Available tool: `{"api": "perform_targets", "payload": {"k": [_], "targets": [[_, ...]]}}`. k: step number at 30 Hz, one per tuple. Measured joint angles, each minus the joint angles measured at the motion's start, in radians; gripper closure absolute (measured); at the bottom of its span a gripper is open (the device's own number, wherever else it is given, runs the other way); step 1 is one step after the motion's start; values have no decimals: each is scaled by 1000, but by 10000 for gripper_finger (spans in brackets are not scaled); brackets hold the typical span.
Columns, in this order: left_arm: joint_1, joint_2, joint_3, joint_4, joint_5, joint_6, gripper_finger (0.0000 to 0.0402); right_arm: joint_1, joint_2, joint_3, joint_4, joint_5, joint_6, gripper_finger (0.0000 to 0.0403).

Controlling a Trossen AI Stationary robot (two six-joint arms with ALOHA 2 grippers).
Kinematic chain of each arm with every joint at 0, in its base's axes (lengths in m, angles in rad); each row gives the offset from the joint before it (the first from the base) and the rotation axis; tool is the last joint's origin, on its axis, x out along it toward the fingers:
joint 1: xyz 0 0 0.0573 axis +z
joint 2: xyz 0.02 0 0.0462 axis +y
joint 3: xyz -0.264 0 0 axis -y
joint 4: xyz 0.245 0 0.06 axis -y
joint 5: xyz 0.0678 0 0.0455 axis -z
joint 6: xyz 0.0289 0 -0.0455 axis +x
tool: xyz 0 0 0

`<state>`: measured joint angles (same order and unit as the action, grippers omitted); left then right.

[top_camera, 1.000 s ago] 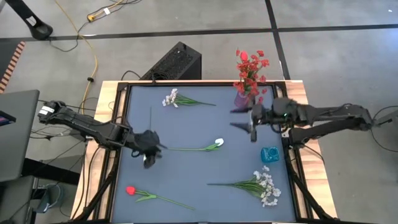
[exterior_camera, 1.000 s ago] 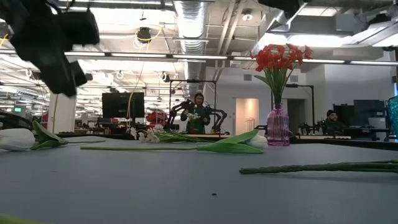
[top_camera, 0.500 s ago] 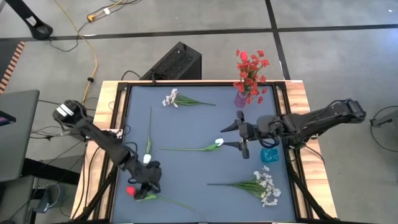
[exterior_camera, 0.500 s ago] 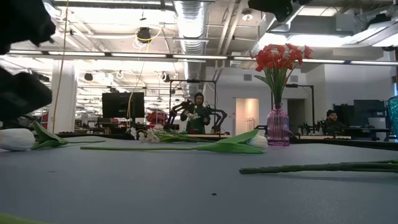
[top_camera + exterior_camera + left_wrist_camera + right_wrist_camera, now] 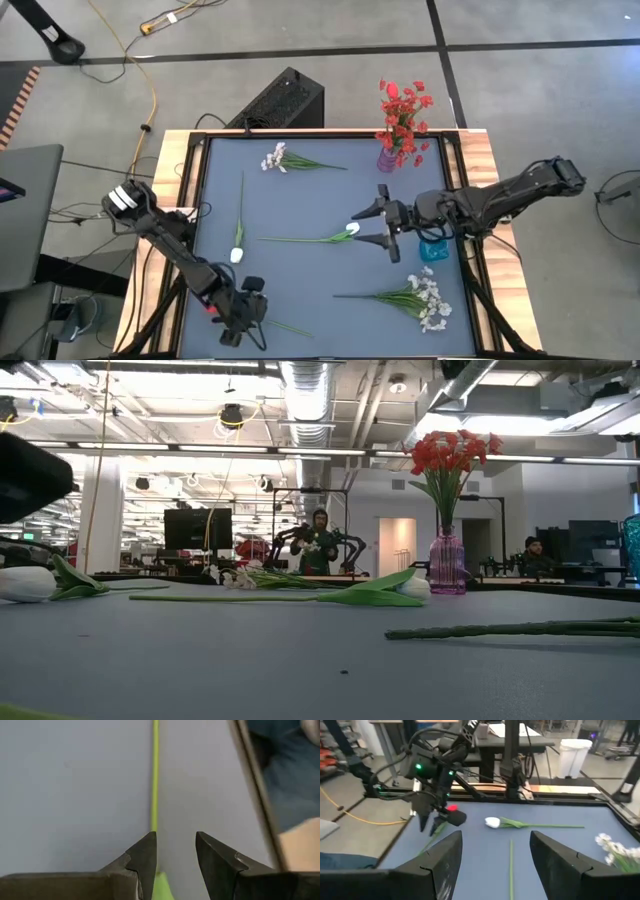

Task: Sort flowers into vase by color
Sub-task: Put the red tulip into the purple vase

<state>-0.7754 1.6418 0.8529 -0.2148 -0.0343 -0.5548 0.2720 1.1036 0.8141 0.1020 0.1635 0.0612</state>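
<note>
A red tulip (image 5: 211, 307) lies near the table's near left corner, its green stem (image 5: 155, 775) running on toward the right. My left gripper (image 5: 241, 322) hangs open over that stem just behind the bloom; whether a finger touches it I cannot tell. In the right wrist view it (image 5: 431, 822) shows with the red bloom (image 5: 452, 809) beside it. My right gripper (image 5: 386, 227) stands open above the table, right of a white tulip (image 5: 352, 229). Another white tulip (image 5: 237, 255) lies on the left. A purple vase (image 5: 388, 158) holds red flowers (image 5: 402, 105).
A blue vase (image 5: 433, 248) stands by the right edge. White sprays lie at the far side (image 5: 275, 157) and near right (image 5: 428, 300). A black box (image 5: 280, 100) sits beyond the table's far edge. People stand in the room behind (image 5: 318, 540).
My left gripper has swung toward the table's near edge, away from the left white tulip's head, sinking and rolling, and now hangs over the red tulip. My right gripper has moved from beside the purple vase toward the near left, up to the middle white tulip.
</note>
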Motion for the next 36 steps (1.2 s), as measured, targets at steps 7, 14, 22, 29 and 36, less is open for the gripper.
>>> {"api": "perform_targets", "payload": {"k": [7,14,22,29,36], "targets": [[-18,87,32,-30,-47,-38,276,72,23,0,76,20,2,143],[-75,139,63,-73,-135,-34,285,132,48,0,85,101,11,143],[-106,139,93,-157,-182,-94,386,168,90,0,156,102,19,143],[-92,123,115,-200,-197,-98,400,198,89,0,172,101,19,143],[-17,59,243,-323,-323,0,401,210,183,0,179,101,21,143]]}}
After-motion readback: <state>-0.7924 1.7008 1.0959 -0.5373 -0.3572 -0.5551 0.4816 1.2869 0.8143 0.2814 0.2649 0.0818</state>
